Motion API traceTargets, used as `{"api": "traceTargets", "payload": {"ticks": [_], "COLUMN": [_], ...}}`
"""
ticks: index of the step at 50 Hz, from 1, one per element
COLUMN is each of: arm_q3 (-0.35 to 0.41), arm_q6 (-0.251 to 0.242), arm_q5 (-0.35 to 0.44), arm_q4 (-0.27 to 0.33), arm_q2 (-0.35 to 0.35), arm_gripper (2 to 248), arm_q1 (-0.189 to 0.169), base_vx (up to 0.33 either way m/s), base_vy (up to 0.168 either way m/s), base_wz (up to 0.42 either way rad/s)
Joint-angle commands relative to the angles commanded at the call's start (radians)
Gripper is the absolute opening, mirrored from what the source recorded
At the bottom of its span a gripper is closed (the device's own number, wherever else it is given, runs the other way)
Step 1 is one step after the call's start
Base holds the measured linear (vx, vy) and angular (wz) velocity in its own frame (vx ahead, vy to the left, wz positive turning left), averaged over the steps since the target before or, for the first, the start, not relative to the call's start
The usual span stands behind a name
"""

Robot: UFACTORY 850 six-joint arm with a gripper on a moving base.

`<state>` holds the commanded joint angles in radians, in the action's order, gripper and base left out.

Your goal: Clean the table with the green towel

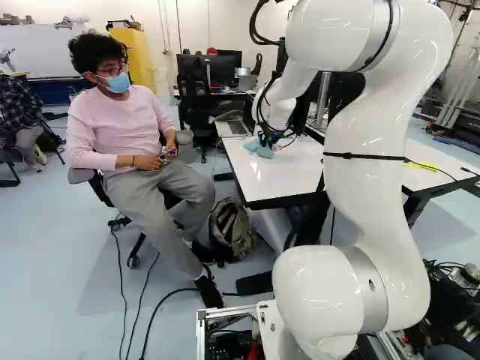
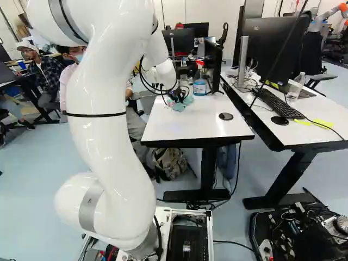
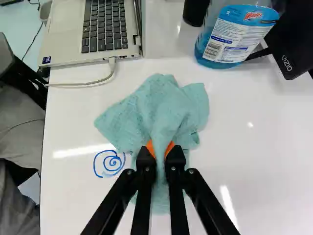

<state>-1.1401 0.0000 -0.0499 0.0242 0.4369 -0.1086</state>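
At the far part of the white table (image 2: 185,128), my gripper (image 2: 177,98) is down at the green towel (image 2: 182,104); the left base view shows the gripper (image 1: 268,141) there too. In the wrist view the gripper (image 3: 160,151) is shut on a bunched fold of the towel (image 3: 156,105), with its orange pads on both sides. The rest of the cloth lies spread on the tabletop ahead of and under the fingers. Blue spiral marks (image 3: 112,163) show on the white surface right beside the towel.
Ahead of the towel stand a laptop (image 3: 105,29) and a blue spray bottle (image 3: 232,36), with a black monitor (image 3: 293,41) beside the bottle. A seated person is close to the table's side. A second table (image 2: 321,122) holds a keyboard and monitors.
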Motion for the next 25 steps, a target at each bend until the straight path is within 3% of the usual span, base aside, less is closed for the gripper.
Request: {"api": "traceTargets", "payload": {"ticks": [25], "arm_q3": [-0.006], "arm_q6": [0.000], "arm_q5": [-0.002], "arm_q4": [0.000], "arm_q2": [0.004], "arm_gripper": [37], "arm_q1": [0.003], "base_vx": [0.000], "base_vy": [0.000], "base_wz": [0.000]}}
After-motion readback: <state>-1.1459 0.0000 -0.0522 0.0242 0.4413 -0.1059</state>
